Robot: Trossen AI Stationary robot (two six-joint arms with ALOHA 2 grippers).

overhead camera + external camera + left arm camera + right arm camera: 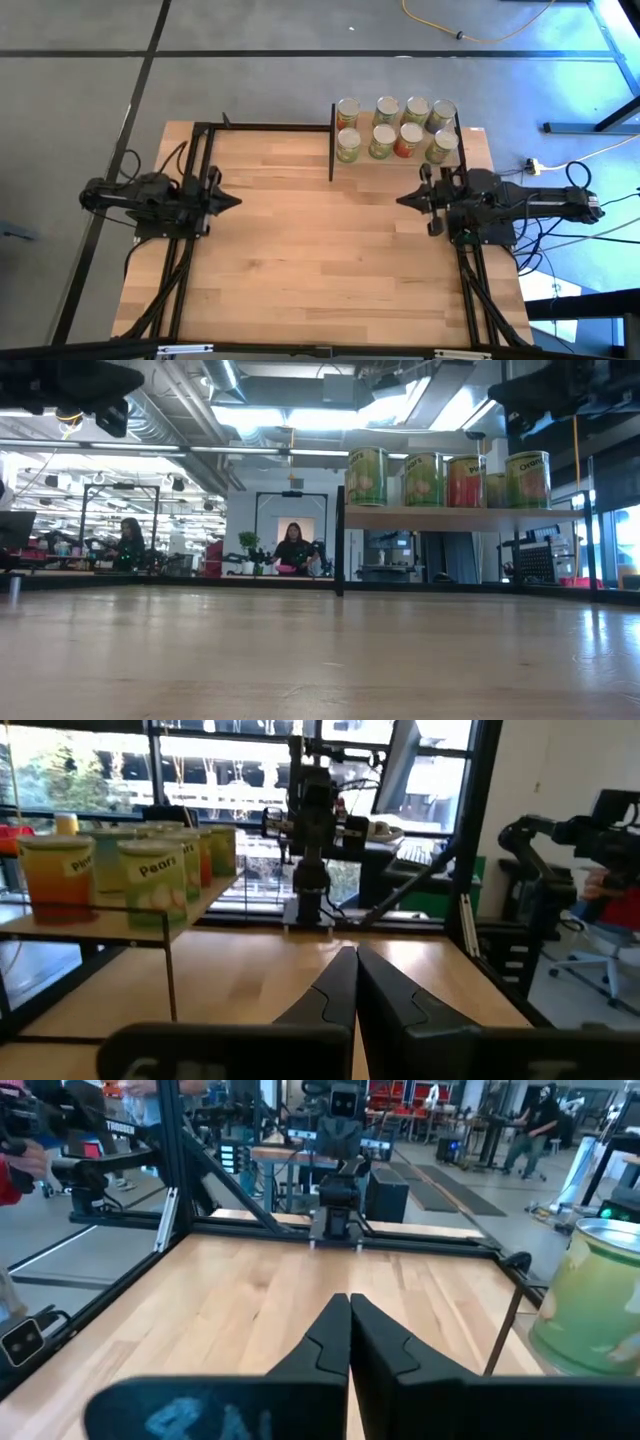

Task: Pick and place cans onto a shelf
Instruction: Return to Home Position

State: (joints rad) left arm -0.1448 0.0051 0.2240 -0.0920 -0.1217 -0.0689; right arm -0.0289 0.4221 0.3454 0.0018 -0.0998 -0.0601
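Left gripper (352, 956): fingers lying pressed together, gripping nothing; hanging over the left side of the tabletop (320, 260), pointing toward its middle.
Right gripper (349, 1302): fingers meeting too, empty; hanging over the right side, near the shelf (392, 162), facing the left gripper.
Cans (382, 142): all eight standing upright on the shelf in two rows of four, apart from both grippers.
Shelf: sitting at the tabletop's far right corner, thin black open frame on its left end.
Room behind: two people (293, 548) showing beyond the table.

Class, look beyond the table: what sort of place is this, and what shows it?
Probably a robotics lab or workshop: exposed ceiling ducts, people at workbenches, a yellow cable on the concrete floor.
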